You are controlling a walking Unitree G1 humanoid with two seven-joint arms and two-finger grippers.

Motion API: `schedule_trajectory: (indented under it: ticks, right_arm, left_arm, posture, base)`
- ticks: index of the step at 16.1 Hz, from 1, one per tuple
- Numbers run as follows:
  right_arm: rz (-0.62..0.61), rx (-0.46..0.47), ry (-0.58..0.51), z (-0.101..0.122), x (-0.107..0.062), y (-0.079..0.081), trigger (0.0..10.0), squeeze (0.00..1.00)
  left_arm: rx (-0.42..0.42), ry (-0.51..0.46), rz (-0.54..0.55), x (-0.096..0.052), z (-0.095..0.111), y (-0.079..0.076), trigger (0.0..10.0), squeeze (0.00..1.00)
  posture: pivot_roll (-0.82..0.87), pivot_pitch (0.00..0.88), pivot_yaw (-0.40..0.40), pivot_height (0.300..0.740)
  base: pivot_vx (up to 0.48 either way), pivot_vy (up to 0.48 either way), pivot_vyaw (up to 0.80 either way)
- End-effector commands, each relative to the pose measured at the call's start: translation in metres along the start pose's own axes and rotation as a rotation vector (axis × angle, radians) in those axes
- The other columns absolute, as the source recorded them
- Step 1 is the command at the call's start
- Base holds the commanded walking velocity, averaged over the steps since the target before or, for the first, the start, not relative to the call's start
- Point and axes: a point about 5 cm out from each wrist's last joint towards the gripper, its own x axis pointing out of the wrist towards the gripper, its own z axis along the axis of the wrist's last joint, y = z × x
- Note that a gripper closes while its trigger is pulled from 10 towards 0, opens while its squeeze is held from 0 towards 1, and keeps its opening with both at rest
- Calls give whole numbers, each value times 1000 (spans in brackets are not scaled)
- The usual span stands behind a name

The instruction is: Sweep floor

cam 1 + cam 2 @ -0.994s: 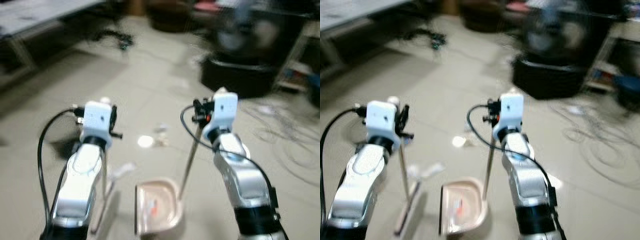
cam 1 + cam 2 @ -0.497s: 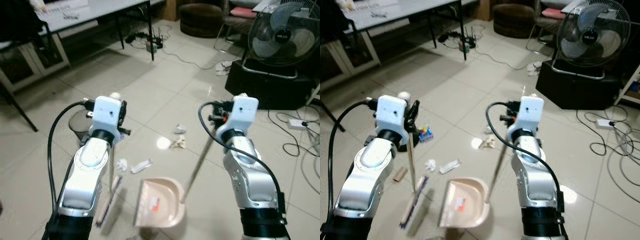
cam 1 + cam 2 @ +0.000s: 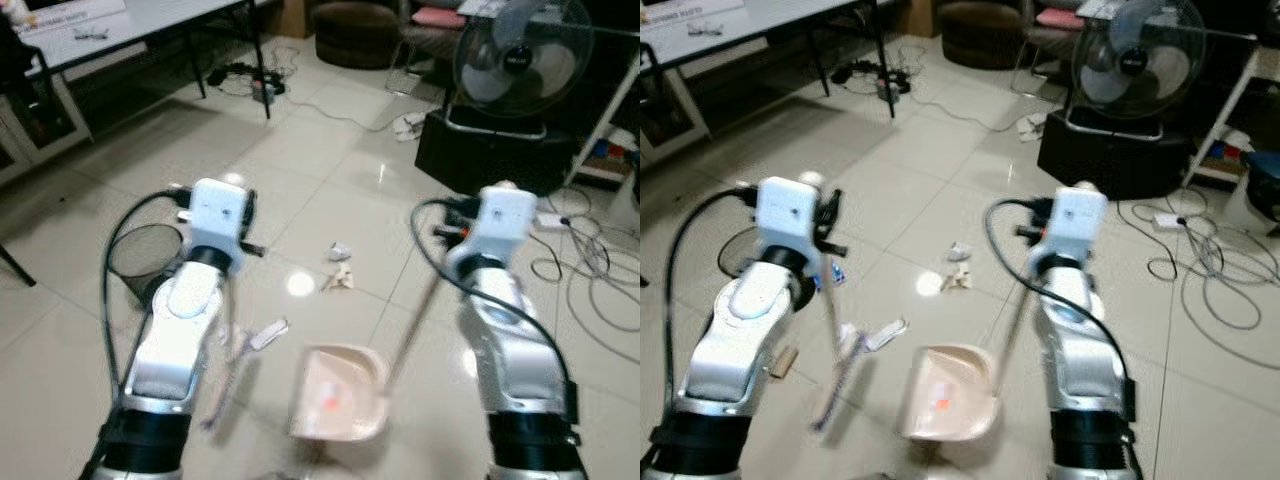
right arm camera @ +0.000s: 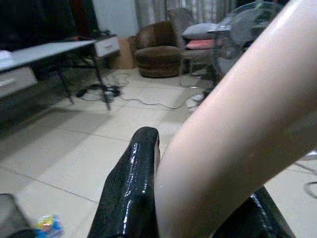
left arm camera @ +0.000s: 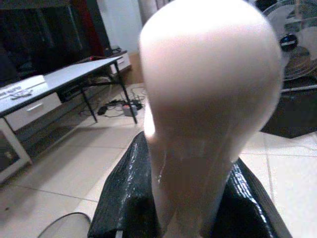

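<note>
My left gripper (image 3: 243,216) is shut on the thin handle of a broom (image 3: 226,388). The broom's blurred head rests on the tiles beside a white wrapper (image 3: 266,333). In the left wrist view the black fingers (image 5: 126,198) clamp the handle's pale knob (image 5: 208,94). My right gripper (image 3: 452,218) is shut on the long pole (image 3: 410,322) of a pink dustpan (image 3: 340,395), which sits on the floor between my arms. The right wrist view has a finger (image 4: 132,191) pressed against that pale pole (image 4: 233,144). Crumpled paper scraps (image 3: 338,266) lie ahead of the dustpan.
A mesh wastebasket (image 3: 138,256) stands at my left. A colourful wrapper (image 3: 836,273) and a cardboard tube (image 3: 783,362) lie near the left arm. Ahead right are a floor fan (image 3: 510,68) on a black box and loose cables (image 3: 590,270). A table (image 3: 120,25) stands far left.
The camera view has shifted and turned a little. The broom head now looks blurred beside the wrapper, and the dustpan sits slightly further right relative to the litter. Both grips are unchanged.
</note>
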Motion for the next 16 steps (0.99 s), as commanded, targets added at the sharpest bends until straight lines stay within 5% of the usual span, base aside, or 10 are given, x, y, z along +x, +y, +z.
schedule_trajectory:
  ticks: [1,12,16]
  right_arm:
    - [9,16,-39,7,2,0,10000,0]
    - [37,8,-37,8,9,3,10000,0]
    - [47,10,-32,6,8,6,10000,0]
  left_arm:
    - [9,-24,6,2,4,0,10000,0]
    - [19,2,17,-6,-7,1,10000,0]
    - [22,1,17,-6,-8,2,10000,0]
  posture:
    - [-52,0,51,740]
    - [-48,0,35,740]
    - [-50,0,37,740]
  base:
    - [0,398,0]
    - [0,402,0]
    - [0,401,-542]
